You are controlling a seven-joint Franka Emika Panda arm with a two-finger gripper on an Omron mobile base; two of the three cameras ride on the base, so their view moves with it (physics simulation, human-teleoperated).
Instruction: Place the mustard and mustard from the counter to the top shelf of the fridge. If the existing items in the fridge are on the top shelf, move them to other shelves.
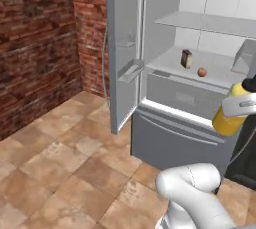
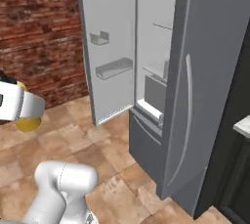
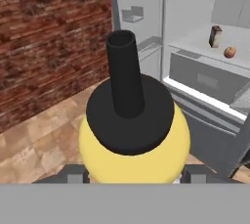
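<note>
A wide yellow mustard (image 3: 134, 145) bottle with a black cap and nozzle is held upright, my gripper (image 3: 134, 175) shut around its body. The same mustard (image 1: 227, 119) hangs in front of the open fridge (image 1: 165, 138), right of the drawer, with the gripper (image 1: 241, 107) across it. From the other side, the mustard (image 2: 27, 122) and gripper (image 2: 12, 106) are left of the fridge (image 2: 205, 96). The pale grey top shelf (image 1: 200, 22) is bare. A small box (image 1: 186, 58) and a red-orange apple (image 1: 202, 72) stand on the white shelf (image 1: 170, 63) over the drawer. A corner of the counter (image 2: 243, 125) shows at far right.
The left fridge door (image 1: 122, 53) stands open with small bins (image 1: 131, 69) on its inside. A brick wall (image 1: 40, 43) runs along the left. Tiled floor (image 1: 65, 168) spreads before the fridge. A grey drawer (image 1: 180, 95) sits under the white shelf.
</note>
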